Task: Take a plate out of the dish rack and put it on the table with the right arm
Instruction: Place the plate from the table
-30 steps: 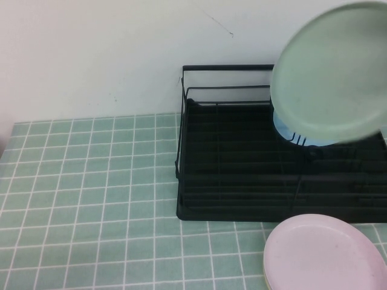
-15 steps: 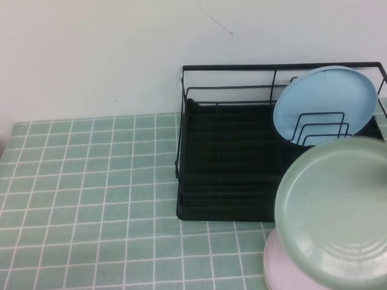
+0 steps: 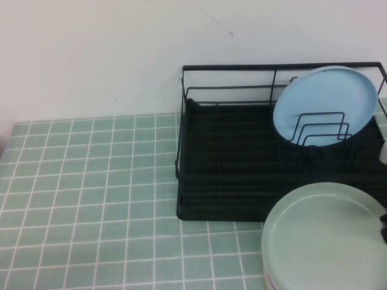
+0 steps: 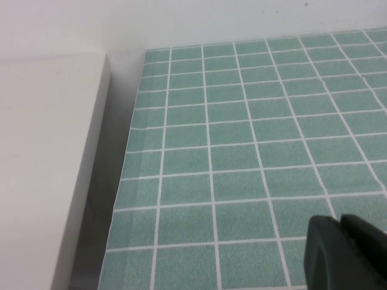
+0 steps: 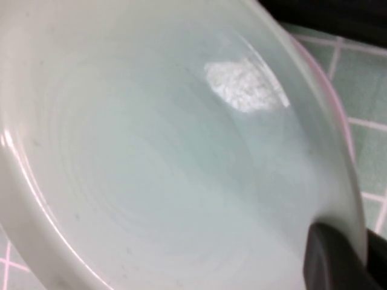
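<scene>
The pale mint-green plate (image 3: 326, 238) is held tilted, face up, over the front right of the tiled table (image 3: 91, 181), above a pale pink plate whose edge shows in the right wrist view (image 5: 340, 118). My right gripper (image 5: 357, 244) is shut on the mint-green plate's rim (image 5: 181, 151), one dark finger (image 5: 329, 263) over the inside. Only a dark sliver of it shows at the right edge of the high view (image 3: 383, 226). The black wire dish rack (image 3: 230, 181) stands behind. My left gripper (image 4: 341, 232) is shut and empty above bare tiles, out of the high view.
A light blue plate (image 3: 326, 99) stands upright in the rack's wire dividers at the back right. A white wall rises behind the table. In the left wrist view a white ledge (image 4: 48, 157) borders the table's edge.
The mint-green plate came down from high above the rack toward the front right. It tilted closer to flat and now covers the pink plate.
</scene>
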You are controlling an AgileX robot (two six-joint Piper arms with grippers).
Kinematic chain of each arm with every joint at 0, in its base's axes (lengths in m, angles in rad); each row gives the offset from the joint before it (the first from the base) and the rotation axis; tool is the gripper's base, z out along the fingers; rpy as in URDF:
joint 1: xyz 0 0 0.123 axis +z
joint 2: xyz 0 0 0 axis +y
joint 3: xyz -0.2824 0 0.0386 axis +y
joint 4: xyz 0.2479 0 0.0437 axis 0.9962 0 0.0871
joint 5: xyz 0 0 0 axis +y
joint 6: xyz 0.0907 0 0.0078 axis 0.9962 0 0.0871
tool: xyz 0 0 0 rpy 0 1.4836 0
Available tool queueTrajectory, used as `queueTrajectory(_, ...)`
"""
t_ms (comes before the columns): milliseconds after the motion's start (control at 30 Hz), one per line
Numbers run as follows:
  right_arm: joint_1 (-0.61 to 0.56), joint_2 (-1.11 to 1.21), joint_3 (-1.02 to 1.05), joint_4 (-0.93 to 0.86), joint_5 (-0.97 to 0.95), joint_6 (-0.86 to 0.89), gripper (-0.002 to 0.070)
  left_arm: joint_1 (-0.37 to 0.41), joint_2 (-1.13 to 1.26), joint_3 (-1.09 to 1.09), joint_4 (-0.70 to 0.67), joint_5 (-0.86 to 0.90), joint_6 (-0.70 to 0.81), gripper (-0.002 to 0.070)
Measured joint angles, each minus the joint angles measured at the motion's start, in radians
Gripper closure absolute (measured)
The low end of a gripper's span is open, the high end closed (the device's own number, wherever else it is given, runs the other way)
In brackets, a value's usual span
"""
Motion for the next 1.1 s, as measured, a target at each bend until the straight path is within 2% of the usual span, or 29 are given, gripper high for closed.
queueTrajectory(767,0.000,0.154,0.000,0.029,-0.057,-0.044,0.0653,0.000,0.000,0.000,0.000,0.000,0.000,0.0678)
queueTrajectory(867,0.000,0.155,0.000,0.029,-0.038,-0.046,0.0612,0.000,0.000,0.000,0.000,0.000,0.000,0.0678)
queueTrajectory(1100,0.000,0.155,0.000,0.024,0.013,-0.037,0.0440,0.000,0.000,0.000,0.000,0.000,0.000,0.0678)
